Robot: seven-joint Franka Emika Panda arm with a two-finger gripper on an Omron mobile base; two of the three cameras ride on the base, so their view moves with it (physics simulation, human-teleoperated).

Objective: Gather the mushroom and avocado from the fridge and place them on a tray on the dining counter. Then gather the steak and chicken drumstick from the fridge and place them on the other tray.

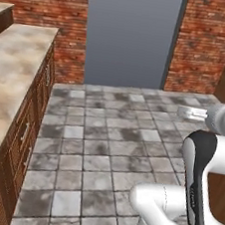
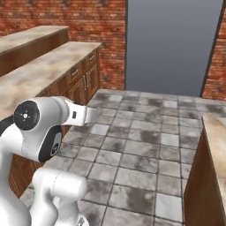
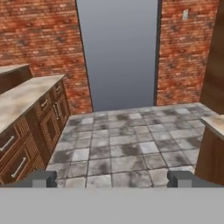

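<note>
I'm looking down a tiled floor (image 3: 118, 148) aisle, open ahead to a grey panel (image 3: 120, 52) set in the brick wall (image 3: 39, 35). One counter (image 1: 12, 66) with wood drawers is edging the left side; a second counter (image 2: 216, 132) corner is sitting on the right. I'm counting two counters. Gripper (image 3: 113, 178) fingers (image 3: 43, 177) are standing wide, holding nothing. I can't tell where the task's food, trays or fridge are.

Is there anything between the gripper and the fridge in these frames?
That cannot be judged here: no fridge or food is in sight. The open, empty gripper faces bare tiled floor running to a grey doorway in the brick wall. Wooden cabinets line one side and a counter end the other; nothing lies on the floor between them.
</note>
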